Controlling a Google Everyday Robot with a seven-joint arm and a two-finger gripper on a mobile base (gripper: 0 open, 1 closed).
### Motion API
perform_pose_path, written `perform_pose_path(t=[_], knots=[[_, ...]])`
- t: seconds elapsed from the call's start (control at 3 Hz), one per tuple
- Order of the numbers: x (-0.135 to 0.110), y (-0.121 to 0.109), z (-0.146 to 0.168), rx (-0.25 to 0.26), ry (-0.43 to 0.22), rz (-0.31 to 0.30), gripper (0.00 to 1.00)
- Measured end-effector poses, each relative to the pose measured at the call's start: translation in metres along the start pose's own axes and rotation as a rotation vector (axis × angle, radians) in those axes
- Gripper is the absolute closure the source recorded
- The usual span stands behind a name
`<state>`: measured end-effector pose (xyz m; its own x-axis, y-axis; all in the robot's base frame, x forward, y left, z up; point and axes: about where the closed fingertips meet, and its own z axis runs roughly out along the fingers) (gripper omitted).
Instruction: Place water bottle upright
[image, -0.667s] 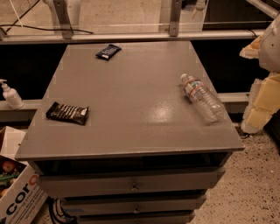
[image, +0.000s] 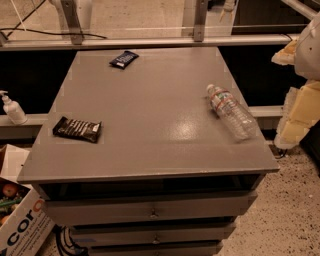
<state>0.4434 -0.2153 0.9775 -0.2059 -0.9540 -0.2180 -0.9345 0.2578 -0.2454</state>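
The water bottle (image: 231, 111) lies on its side near the right edge of the grey cabinet top (image: 150, 120). It is clear ribbed plastic, with its white cap pointing to the back left and a red-and-white label band near the neck. My gripper (image: 299, 107) shows as white and cream parts at the right edge of the view, beside the cabinet and to the right of the bottle, apart from it. It holds nothing that I can see.
A dark snack bar (image: 77, 129) lies at the left front of the top, and a small dark packet (image: 123, 59) at the back. A white pump bottle (image: 12, 108) stands on a ledge to the left. A cardboard box (image: 20, 220) sits on the floor at lower left.
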Motion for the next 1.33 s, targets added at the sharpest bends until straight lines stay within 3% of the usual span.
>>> perform_pose_path(t=[0.33, 0.67, 1.33], knots=[[-0.016, -0.019, 0.013, -0.005, -0.004, 0.011, 0.0], [-0.034, -0.044, 0.036, 0.011, 0.015, 0.087, 0.0], [-0.042, -0.082, 0.067, 0.107, 0.049, 0.364, 0.0]])
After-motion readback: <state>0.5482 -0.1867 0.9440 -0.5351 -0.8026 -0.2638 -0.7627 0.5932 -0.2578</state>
